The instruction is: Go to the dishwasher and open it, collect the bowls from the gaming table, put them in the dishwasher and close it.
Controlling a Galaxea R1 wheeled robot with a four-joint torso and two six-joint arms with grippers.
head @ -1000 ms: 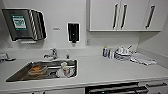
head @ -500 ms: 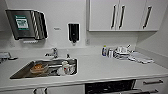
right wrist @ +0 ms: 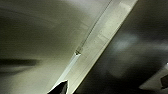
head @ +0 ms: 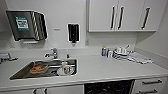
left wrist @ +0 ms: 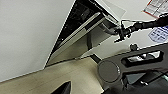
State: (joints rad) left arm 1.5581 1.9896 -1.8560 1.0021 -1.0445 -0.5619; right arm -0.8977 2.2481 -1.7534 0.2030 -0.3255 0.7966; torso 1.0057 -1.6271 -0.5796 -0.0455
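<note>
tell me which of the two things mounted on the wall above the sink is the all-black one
The small soap dispenser, right of the tap. The larger paper towel dispenser to its left has a green label and silvery stripes.

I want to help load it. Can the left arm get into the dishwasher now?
Probably yes. The dishwasher looks open, its dark inside showing in the left wrist view, and nothing seems to block the way in.

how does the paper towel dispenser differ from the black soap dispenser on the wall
The paper towel dispenser is wide, grey, with a green label on its front; the soap dispenser is narrow, upright and plain black. The towel dispenser hangs left of the tap, the soap dispenser right of it. Both are mounted on the white wall above the sink.
</note>
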